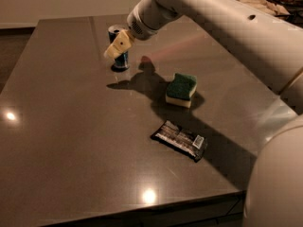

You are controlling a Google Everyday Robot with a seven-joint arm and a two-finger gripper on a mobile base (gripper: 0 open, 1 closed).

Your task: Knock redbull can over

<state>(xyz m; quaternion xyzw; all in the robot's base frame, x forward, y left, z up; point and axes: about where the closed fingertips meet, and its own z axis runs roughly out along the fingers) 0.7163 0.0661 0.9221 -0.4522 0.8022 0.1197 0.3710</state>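
Redbull can (pixel 121 60) is standing upright at the table's (pixel 71 126) far side. Gripper (pixel 115 47) is hovering across its upper body - apart or together, can't tell. Sponge (pixel 181 90) and wrapper (pixel 180 139) are lying nearer - well apart.

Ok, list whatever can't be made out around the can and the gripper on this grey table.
Camera view only:
- Slim blue and silver redbull can: its middle is covered by the pale yellow gripper in front of it, so whether they touch cannot be told.
- Dark flat snack wrapper: its print is too small to read.
- White robot arm: cut off by the top and right edges.
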